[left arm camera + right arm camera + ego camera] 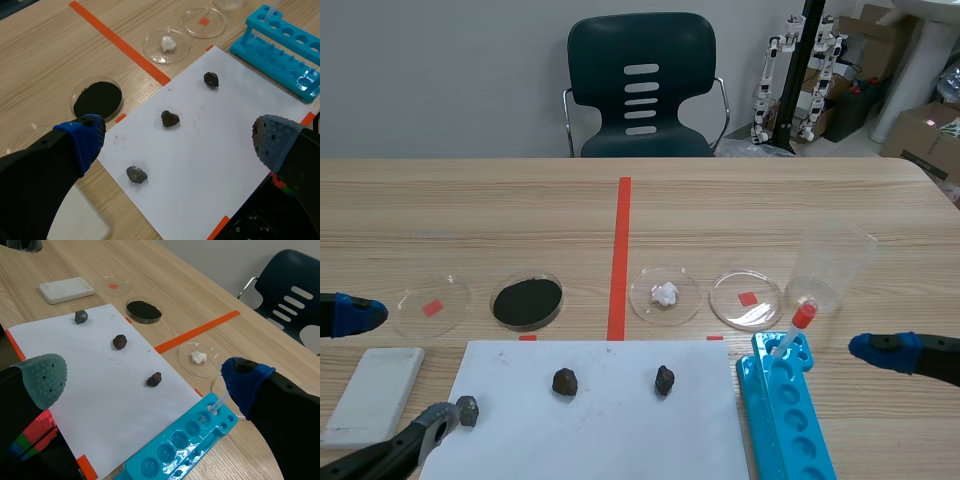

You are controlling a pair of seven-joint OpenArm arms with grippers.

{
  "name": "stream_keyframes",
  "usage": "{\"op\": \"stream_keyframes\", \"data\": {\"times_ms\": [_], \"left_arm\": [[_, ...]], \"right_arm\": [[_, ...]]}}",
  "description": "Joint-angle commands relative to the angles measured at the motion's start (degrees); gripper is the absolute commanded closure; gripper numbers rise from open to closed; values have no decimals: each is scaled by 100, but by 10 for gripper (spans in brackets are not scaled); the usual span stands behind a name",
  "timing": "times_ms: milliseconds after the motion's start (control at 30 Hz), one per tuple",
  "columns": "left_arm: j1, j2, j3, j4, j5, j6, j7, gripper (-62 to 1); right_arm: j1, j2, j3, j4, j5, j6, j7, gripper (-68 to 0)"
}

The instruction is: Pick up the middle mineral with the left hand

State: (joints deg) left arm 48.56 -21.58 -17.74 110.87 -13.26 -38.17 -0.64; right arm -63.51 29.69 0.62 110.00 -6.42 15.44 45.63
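Three small minerals lie in a row on a white paper sheet (610,420). The middle mineral (565,381) (170,118) (119,341) is dark brown. A grey mineral (467,410) (136,174) lies to its left and a dark one (664,380) (211,78) to its right. My left gripper (180,140) (394,366) hangs open above the sheet's left part, holding nothing; the grey mineral shows between its fingers, below them. At the right, my right gripper (144,380) is open and empty to the right of the blue tube rack, with one fingertip (876,349) in the scene view.
Behind the sheet stand an empty petri dish (433,306), a dish of black powder (527,301), a dish with a white lump (665,294), another petri dish (747,299) and a clear beaker (830,265). A blue tube rack (785,420) lies right of the sheet, a white block (375,395) left.
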Motion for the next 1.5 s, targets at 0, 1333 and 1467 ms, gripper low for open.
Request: {"op": "stream_keyframes", "data": {"times_ms": [0,1333,1467], "left_arm": [[-17,11,42,42,-70,7,-87,-620],[-1659,-1084,2288,39,-1801,3648,1941,-620],[-2251,-1080,2894,39,-2002,4715,2476,-620]], "right_arm": [[48,15,33,81,74,2,103,-653],[48,15,33,81,74,2,103,-653],[48,15,33,81,74,2,103,-653]]}}
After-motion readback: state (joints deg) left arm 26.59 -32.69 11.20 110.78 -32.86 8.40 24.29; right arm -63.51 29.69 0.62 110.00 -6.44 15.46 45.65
